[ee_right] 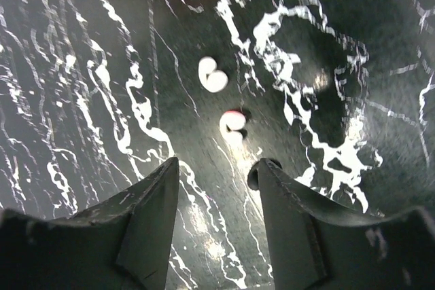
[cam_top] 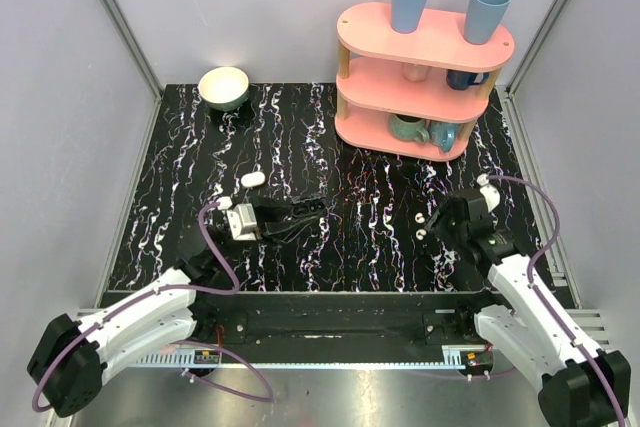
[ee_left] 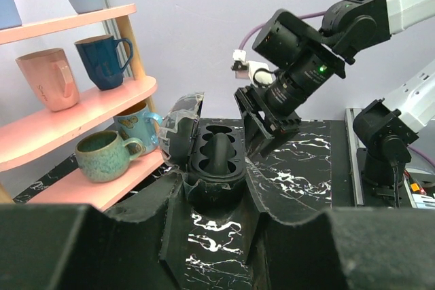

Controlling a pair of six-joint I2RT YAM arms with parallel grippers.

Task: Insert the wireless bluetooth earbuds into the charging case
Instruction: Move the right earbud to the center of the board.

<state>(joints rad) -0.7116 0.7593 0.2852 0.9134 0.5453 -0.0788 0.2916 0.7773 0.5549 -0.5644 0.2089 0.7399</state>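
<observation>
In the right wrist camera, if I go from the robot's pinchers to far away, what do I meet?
right gripper, open → earbud with a reddish spot → plain white earbud

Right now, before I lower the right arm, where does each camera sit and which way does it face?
Top external: above and behind the arms, looking down on the black marble table and pink three-tier shelf; both arms show.
Left wrist: faces level across the table toward the shelf; left gripper shut on the open black plastic case.
Right wrist: faces down at two small glossy white earbuds; open right gripper at the bottom edge.
Shared: top and left wrist both show shelf and case.
</observation>
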